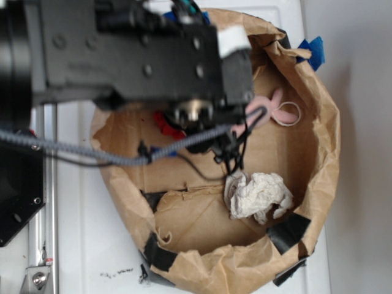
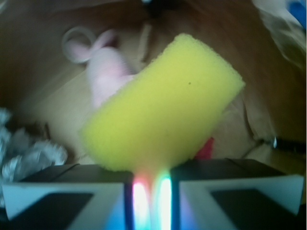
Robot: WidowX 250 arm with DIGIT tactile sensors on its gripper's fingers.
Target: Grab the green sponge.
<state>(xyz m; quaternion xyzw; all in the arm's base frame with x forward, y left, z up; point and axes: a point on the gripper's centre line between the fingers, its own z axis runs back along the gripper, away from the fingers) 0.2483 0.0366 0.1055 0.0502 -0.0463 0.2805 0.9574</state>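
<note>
Yellow foam green sponge [image 2: 163, 103] filling the wrist view above the gripper [image 2: 151, 189].
Its long axis tilts up-right; jaws nearly together, apparently pinching its lower edge.

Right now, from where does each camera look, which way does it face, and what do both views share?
Exterior: above, looking down into the paper bag; the black arm covers the upper left.
Wrist: on the gripper, looking down past its fingers at the yellow sponge between them.
Shared: the pink toy and the white crumpled paper.
</note>
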